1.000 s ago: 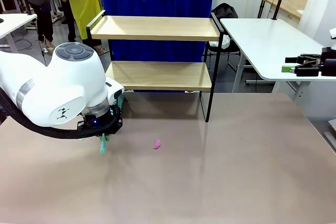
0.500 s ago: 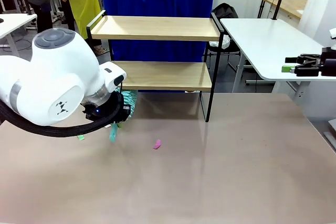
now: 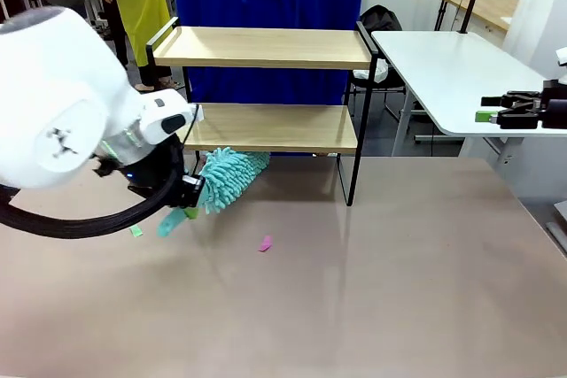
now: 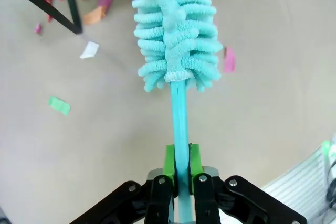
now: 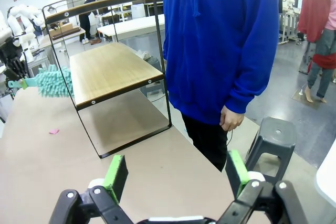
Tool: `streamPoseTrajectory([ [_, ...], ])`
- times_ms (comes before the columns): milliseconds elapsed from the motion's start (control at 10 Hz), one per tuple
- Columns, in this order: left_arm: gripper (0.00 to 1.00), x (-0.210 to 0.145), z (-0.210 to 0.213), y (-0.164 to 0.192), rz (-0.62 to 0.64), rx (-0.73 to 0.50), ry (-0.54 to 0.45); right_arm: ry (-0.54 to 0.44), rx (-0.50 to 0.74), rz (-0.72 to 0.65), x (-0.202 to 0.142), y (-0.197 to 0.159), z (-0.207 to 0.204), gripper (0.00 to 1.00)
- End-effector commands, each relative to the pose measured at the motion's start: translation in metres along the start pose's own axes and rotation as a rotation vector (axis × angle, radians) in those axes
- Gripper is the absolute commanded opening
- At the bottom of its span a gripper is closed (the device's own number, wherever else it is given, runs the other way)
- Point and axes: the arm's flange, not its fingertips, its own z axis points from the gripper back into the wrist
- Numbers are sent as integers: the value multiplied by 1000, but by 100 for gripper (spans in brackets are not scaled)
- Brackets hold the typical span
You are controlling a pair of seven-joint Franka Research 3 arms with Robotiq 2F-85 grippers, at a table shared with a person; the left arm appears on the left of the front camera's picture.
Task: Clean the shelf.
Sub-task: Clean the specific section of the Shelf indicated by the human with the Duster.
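Fingers: left gripper (image 4: 179, 162) had its green pads (image 4: 169, 160) pinched tight on the thin handle of a fluffy teal chenille duster (image 4: 176, 24); right gripper (image 5: 176, 179) held its fingers (image 5: 115, 174) spread wide, with nothing between them.
Shelf: small two-tier shelf (image 3: 266, 47) of light wood boards in a thin black metal frame stood on the far half of the grey-brown table (image 3: 399, 272), left of centre.
Duster: head pointed toward the shelf's lower board, just under its front edge near the left leg; whether it touched the wood could not be told.
Change: a second earlier the left arm hung low over the table and its wrist hid the duster head, only the handle's end showing; since then the arm had risen and swung, bringing the whole head into sight at the shelf.
Scraps: small pink paper scrap (image 3: 265, 243) lay where it had been, in front of the shelf; small green scrap (image 3: 135, 231), earlier covered by the arm, showed on the table beside it; the left wrist view caught a cluster of pink, red and orange scraps (image 4: 94, 14) by a black shelf leg.
Right arm: unmoved at the right edge, gripper level near a white side table (image 3: 443, 68).
Person: figure in a blue hooded top (image 5: 226, 40) stood just behind the shelf, one hand (image 5: 231, 118) hanging at the side.
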Motion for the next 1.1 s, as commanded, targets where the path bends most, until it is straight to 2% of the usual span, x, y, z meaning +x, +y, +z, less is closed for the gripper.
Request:
streamPoseTrajectory([
  [0,13,-30,29,24,-155,-31,59,-3,0,5,3,1,-1,100],
  [100,13,-37,39,30,-240,3,75,-3,0,5,3,1,-1,100],
  [400,13,-62,93,42,-589,-78,144,-3,0,5,3,1,-1,100],
  [600,13,-68,127,37,-739,-23,221,-3,0,5,3,1,-1,100],
  [900,13,-65,160,16,-851,52,365,-3,0,5,3,1,-1,100],
  [1000,13,-64,168,7,-873,59,376,-3,0,5,3,1,-1,100],
])
